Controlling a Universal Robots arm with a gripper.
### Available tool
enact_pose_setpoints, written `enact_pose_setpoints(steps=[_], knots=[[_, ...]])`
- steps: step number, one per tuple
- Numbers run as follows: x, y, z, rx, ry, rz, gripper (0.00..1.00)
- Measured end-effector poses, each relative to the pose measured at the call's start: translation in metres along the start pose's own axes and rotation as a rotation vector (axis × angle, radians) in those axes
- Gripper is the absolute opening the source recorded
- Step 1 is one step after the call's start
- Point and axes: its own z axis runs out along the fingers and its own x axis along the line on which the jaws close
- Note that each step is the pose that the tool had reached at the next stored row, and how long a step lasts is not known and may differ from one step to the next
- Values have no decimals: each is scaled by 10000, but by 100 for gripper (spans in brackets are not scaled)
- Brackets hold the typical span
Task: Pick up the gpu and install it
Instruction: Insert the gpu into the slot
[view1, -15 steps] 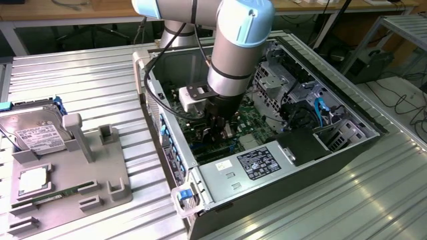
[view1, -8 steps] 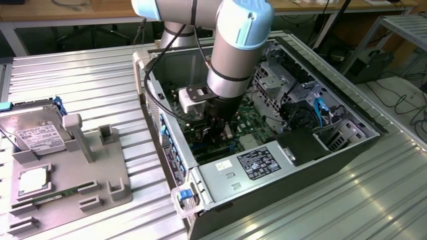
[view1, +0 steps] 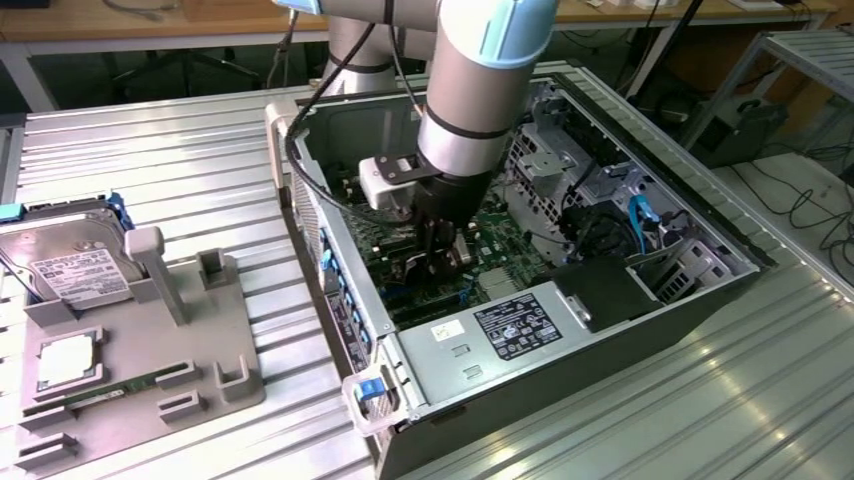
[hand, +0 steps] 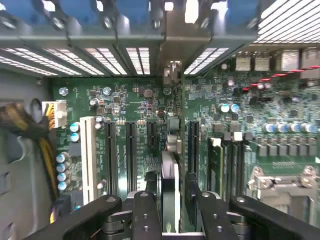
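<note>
While lowered deep into the open case, gripper (hand: 170, 186): set straight over the motherboard so that a card can go down edge-first into its slot; seen in the exterior view at (view1: 441, 255) on the end of the arm.
Fingers (hand: 146, 210): one on each side of the gpu, close against it; whether clenched on it or already released, cannot tell.
Gpu (hand: 170, 167): standing on edge between the fingers, upright on the motherboard, in line with the long slots; appears seated or nearly so, judged from how low it sits.
Gpu, look: thin green circuit board, viewed edge-on, with silver-grey parts and a pale cooler standing out from one face; bracket end hidden from here.
Expansion slots (hand: 130, 150): long black sockets just beside the gpu, parallel to it, unoccupied; one white socket (hand: 89, 150) further to the side.
Motherboard (hand: 140, 100): green, lying flat on the case floor, hence the descent from above.
Rear slot grilles (hand: 100, 55): slatted wall beyond the slots, where a card's bracket would meet the case.
Computer case (view1: 694, 215): on its side, panel off, on the ribbed metal tabletop (view1: 641, 420).
Parts tray (view1: 174, 350): well apart, at the exterior view's left, holding a hard drive (view1: 74, 265) and a RAM stick (view1: 114, 392).
</note>
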Motion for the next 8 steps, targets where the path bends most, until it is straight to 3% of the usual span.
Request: enact_pose_setpoints(steps=[8], knots=[[-12, 1, -398, 51, 5, -1, 35]])
